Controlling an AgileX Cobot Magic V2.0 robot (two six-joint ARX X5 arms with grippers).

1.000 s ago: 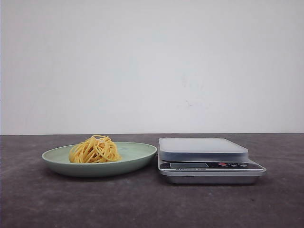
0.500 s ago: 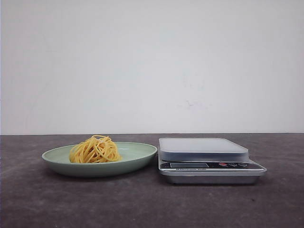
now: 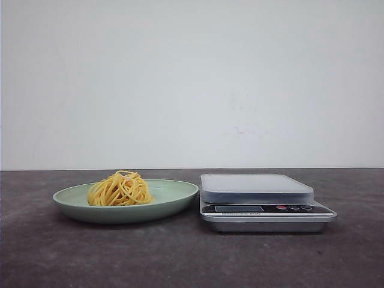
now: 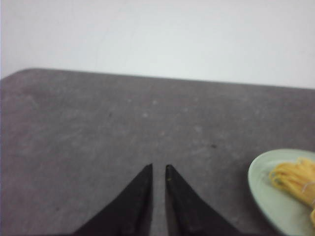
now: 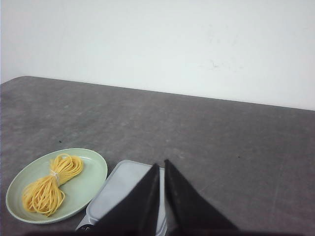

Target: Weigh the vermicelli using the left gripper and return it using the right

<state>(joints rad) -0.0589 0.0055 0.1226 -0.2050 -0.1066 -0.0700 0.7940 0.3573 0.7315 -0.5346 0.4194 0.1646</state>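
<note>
**Left arm on the move: noodles on the plate, scale bare**

Apparently nothing on the table has shifted over the last second: the front view reads the same from one picture to the next, with neither arm in it. I take that to mean the weighing has not begun and the first reach is only just under way.

Starting at the left, the left gripper (image 4: 158, 169) hangs over bare worktop (image 4: 98, 128), its jaws drawn nearly together with only a thin slit between the tips, holding nothing. The pale green plate (image 4: 268, 196) lies well off to one side of those jaws, cut by the picture edge, so only part of the vermicelli (image 4: 293, 179) shows there.

From the front, the vermicelli (image 3: 119, 189) sits as a yellow nest on the plate (image 3: 174, 195), left of centre in the dish. Just beside the plate stands the kitchen scale (image 3: 257, 186), its platform bare; the display is too small to read.

On the right, the right gripper (image 5: 161, 168) has its jaws likewise almost closed and empty, poised above the near end of the scale (image 5: 123, 184), whose front its fingers hide. The plate (image 5: 93, 169) is off to the side of them.
</note>
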